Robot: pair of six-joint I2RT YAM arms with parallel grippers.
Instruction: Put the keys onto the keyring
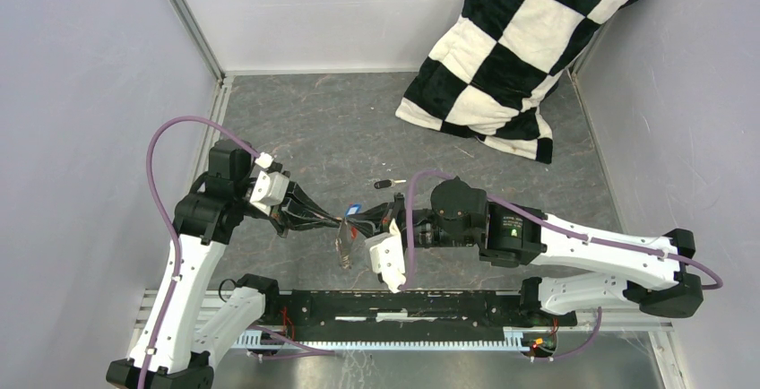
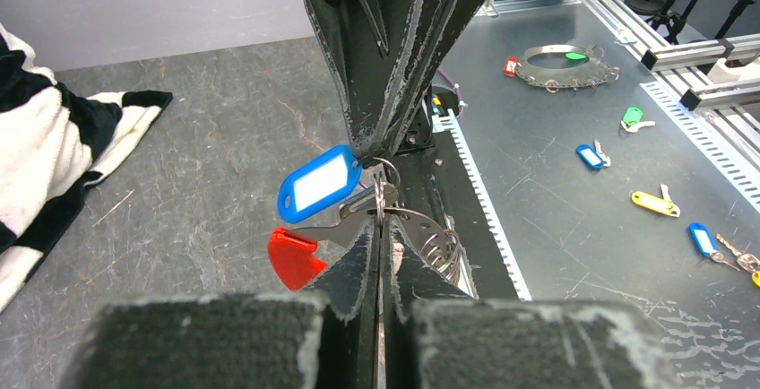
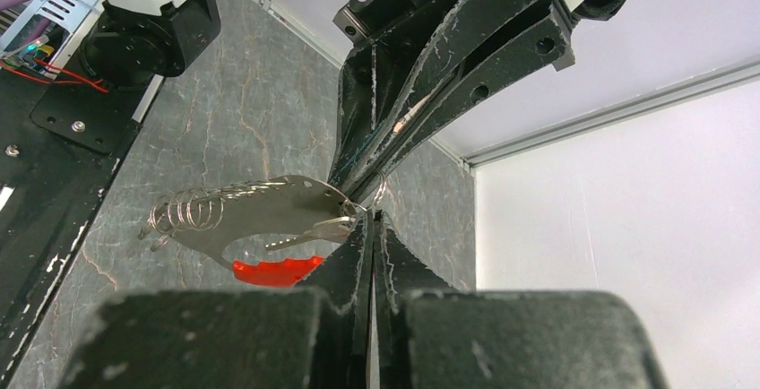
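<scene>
Both grippers meet above the middle of the table. The keyring (image 3: 260, 210) is a thin grey metal plate carrying several small wire loops, with a red tag (image 2: 292, 259) hanging under it. My left gripper (image 2: 380, 220) is shut on the keyring's edge. My right gripper (image 3: 370, 220) is shut at the small ring of the blue key (image 2: 320, 183), whose silver blade (image 3: 300, 237) lies against the plate. In the top view the blue key (image 1: 352, 208) sits between the two grippers, with the keyring (image 1: 343, 250) dangling below. The black key (image 1: 385, 183) lies on the table behind them.
A black-and-white checkered cushion (image 1: 515, 48) leans in the back right corner. Beyond the table's toothed edge, a metal surface (image 2: 556, 228) holds another ring holder (image 2: 560, 66) and several tagged keys in green (image 2: 633, 118), blue (image 2: 589, 155) and yellow (image 2: 652, 201).
</scene>
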